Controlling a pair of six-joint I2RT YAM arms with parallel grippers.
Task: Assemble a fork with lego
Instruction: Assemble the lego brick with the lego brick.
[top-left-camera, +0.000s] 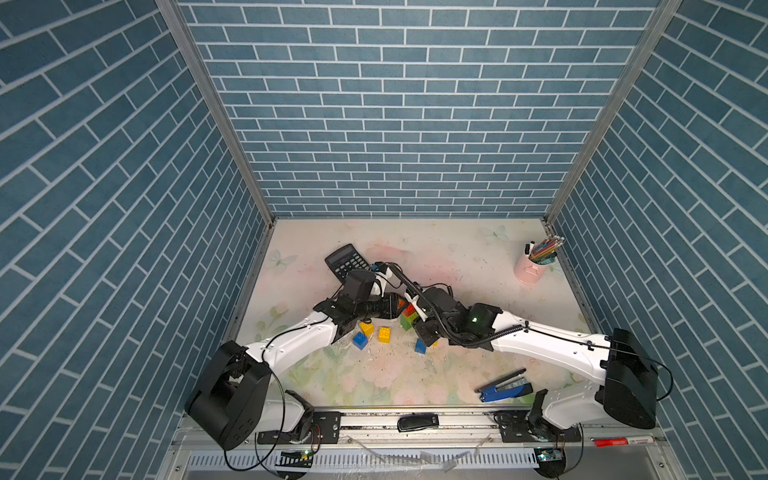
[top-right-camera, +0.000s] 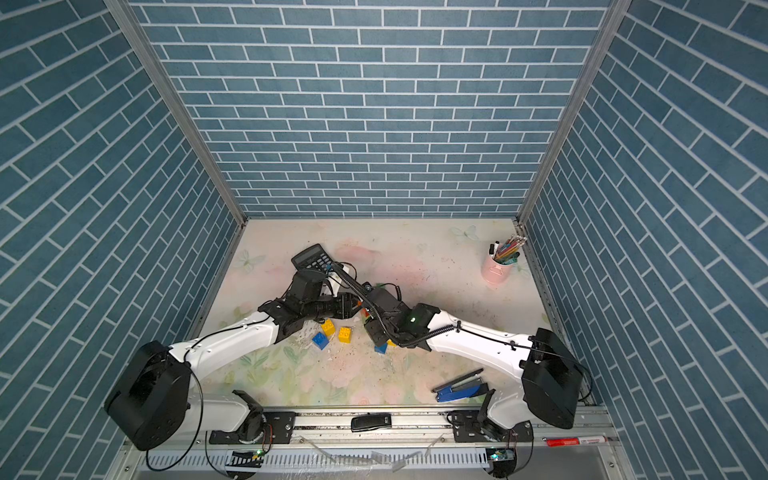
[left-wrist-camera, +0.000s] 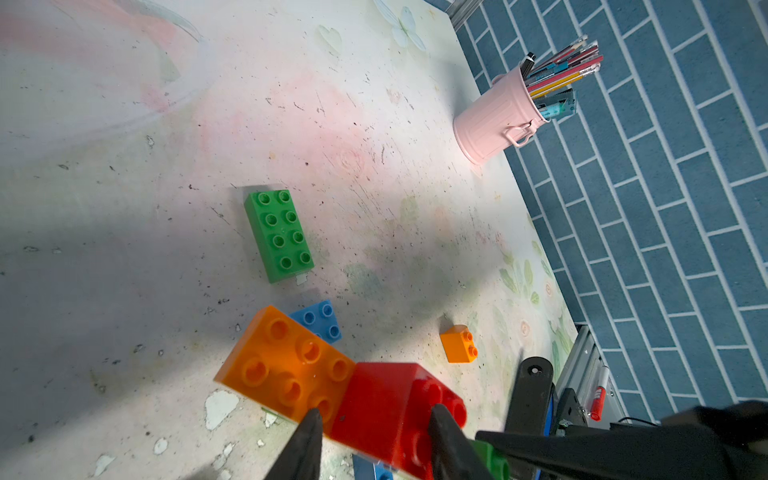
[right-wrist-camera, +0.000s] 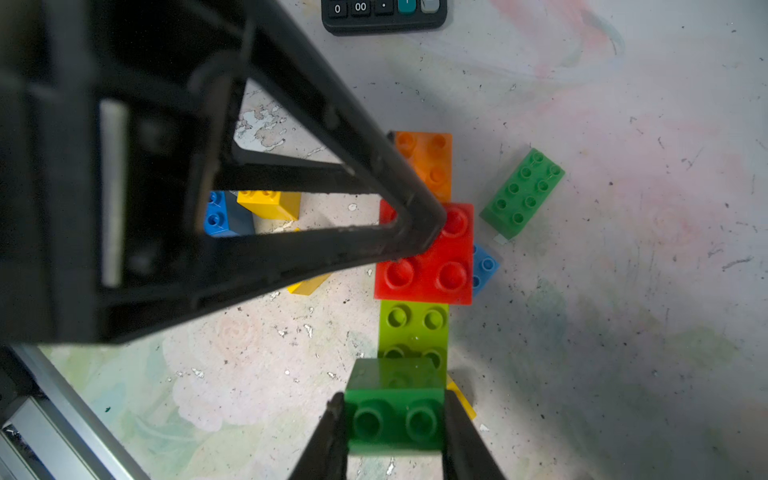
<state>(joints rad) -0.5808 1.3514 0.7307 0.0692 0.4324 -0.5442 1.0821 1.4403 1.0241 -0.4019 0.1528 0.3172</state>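
- the lego strip (right-wrist-camera: 413, 328) (orange, red, lime and dark green in one line) is near the middle of the bench (top-left-camera: 457, 257), with a loose green oblong brick (right-wrist-camera: 521, 193) just beside it.
- left gripper (left-wrist-camera: 374, 411) is clenched across the red brick (left-wrist-camera: 382, 390); right gripper (right-wrist-camera: 394, 405) is clenched on the dark green brick (right-wrist-camera: 395, 380) at the strip's end.
- likely handling: light, stiff, smooth-walled plastic — the stud joints may hinge or pop if bent, so grasp flat side walls close to the joint being pressed.
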